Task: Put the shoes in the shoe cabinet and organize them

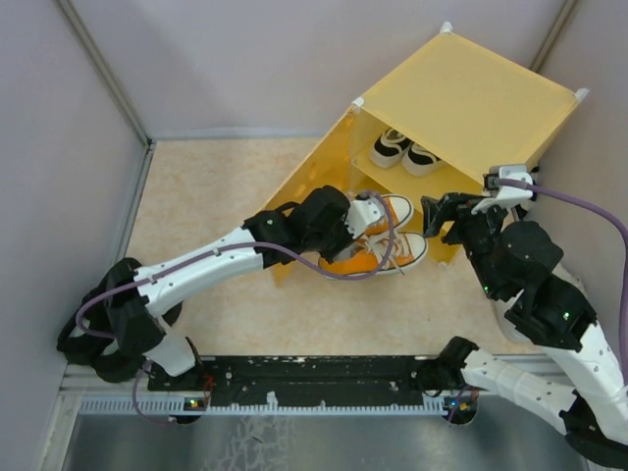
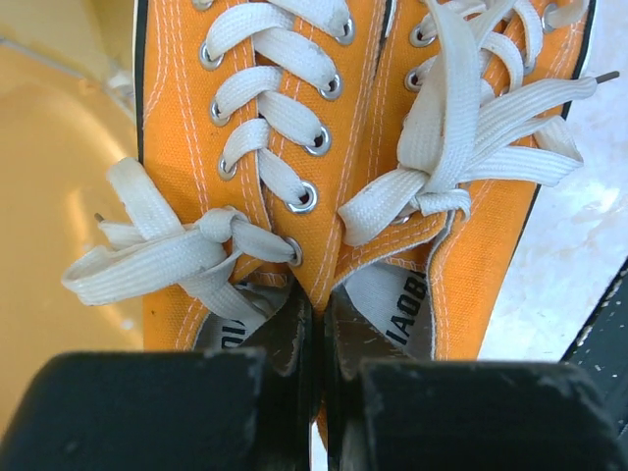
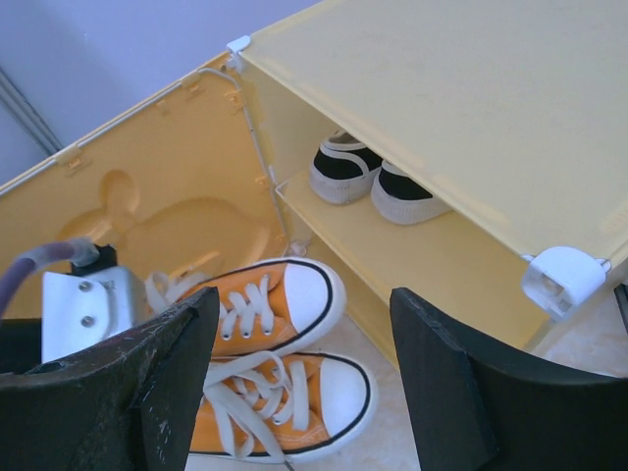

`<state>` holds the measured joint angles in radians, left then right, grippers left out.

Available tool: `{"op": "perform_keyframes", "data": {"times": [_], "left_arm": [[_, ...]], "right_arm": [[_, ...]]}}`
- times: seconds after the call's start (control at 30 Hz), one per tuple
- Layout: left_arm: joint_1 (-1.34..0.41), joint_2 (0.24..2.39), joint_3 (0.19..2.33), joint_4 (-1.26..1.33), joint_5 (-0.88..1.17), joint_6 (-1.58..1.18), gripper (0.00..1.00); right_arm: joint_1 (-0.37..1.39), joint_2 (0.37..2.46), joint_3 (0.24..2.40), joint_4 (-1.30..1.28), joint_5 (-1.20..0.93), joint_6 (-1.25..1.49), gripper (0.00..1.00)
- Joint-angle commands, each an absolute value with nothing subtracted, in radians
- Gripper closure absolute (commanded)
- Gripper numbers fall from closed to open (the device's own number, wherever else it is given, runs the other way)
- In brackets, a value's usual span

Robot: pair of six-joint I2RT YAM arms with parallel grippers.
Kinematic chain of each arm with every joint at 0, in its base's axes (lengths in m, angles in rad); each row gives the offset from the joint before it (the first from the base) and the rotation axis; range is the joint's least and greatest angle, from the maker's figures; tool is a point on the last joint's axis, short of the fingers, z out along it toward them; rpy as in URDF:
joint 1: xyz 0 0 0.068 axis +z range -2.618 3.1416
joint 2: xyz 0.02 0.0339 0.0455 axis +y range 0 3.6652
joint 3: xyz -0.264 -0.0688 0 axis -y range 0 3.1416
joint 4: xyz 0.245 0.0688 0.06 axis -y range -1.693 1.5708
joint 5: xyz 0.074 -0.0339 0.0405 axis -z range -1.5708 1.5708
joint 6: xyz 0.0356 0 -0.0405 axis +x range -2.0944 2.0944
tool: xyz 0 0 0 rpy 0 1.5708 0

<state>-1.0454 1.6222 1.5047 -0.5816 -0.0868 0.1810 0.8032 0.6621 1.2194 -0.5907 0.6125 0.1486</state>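
At the far right corner of the counter (image 1: 216, 177) stands the yellow cabinet (image 1: 471, 98). Its door (image 1: 314, 182) is swung wide open to the left. The black-and-white shoes (image 1: 407, 152) sit side by side on the shelf (image 3: 422, 255) inside, toes pointing out.

The orange shoes (image 1: 378, 245) are held up above the counter, just in front of the open cabinet. They are close together, with their toes near the bottom space.

The left arm (image 1: 206, 260) reaches over to them. Its jaws are closed tight on the two inside walls of the orange shoes, next to the holes where feet go in. That squeezes both shoes into one bundle.

The right arm (image 1: 530, 265) hangs by the right front edge of the cabinet. Its jaws are partly open and hold nothing.

I think these shoes are light. The orange cloth looks soft, so it will bend and sag when lifted. The white rubber bottoms look stiffer and a bit grippy, so they may drag when pushed along the floor of the cabinet. The two inside walls pinched together look like a good spot to hold, because both shoes then move as one. The laces (image 2: 451, 128) are loose and floppy. They could catch on the edge of the shelf.
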Motion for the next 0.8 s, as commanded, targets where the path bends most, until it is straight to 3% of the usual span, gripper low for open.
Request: {"op": "perform_keyframes", "data": {"times": [0.0,0.3,0.77], "left_arm": [[-1.005,1.518,1.493,-0.498,-0.237,0.173,1.0],[-0.89,1.437,1.467,-0.501,-0.362,0.134,1.0],[-1.018,1.654,1.808,-0.474,-0.047,0.053,1.0]], "right_arm": [[0.81,0.682,1.233,-0.538,0.607,0.123,0.29],[0.81,0.657,1.204,-0.531,0.595,0.137,0.29],[0.81,0.653,1.238,-0.54,0.601,0.113,0.29]]}}
